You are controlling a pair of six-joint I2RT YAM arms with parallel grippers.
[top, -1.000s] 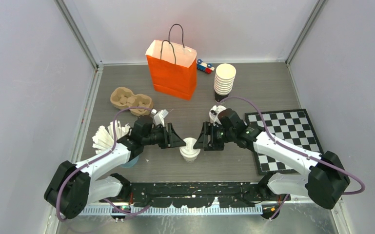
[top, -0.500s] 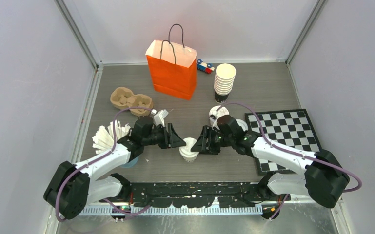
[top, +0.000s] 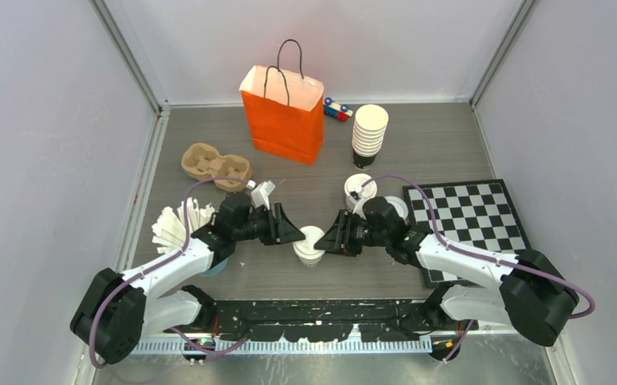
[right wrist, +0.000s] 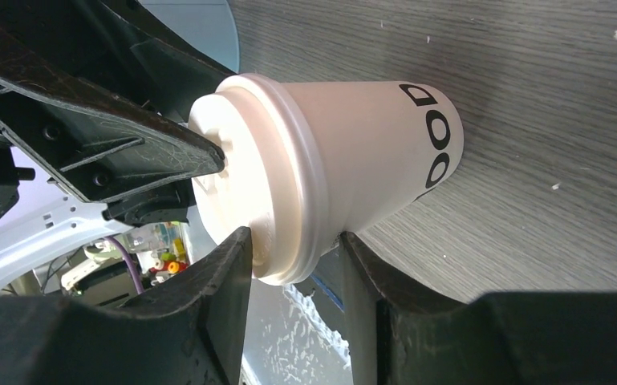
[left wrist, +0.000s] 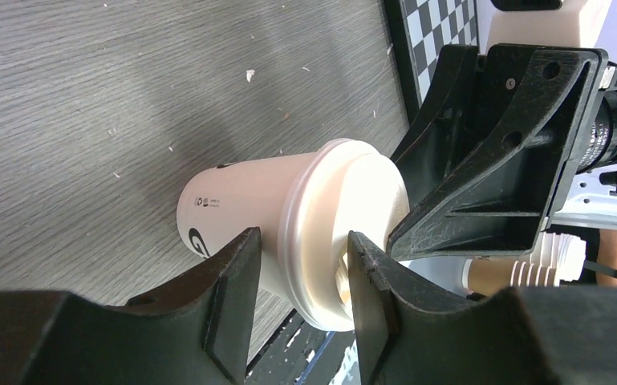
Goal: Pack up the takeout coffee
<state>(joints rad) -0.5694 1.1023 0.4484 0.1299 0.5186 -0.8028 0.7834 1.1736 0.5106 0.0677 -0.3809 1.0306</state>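
As two arms are reaching in from the near edge of the grey worktop [top: 449,136], both hands are gripping one takeout coffee cup [top: 310,250] between them.

An orange bag [top: 283,120] is standing upright at the far side with its mouth open, and a chessboard [top: 481,216] is lying to the right. A cardboard carrier [top: 213,164] is sitting left of the bag, and a stack of lidless cups [top: 369,132] is standing to the bag's right. The lidded white cup is sitting at near-centre, well in front of the bag. The left hand [top: 295,234] is clamping it partway closed across the lid rim. The right hand [top: 330,240], about as wide, is pressing both fingers against the lid rim and the cup wall, with no gap showing. A second lidded cup [top: 359,191] is standing just beside the chessboard.
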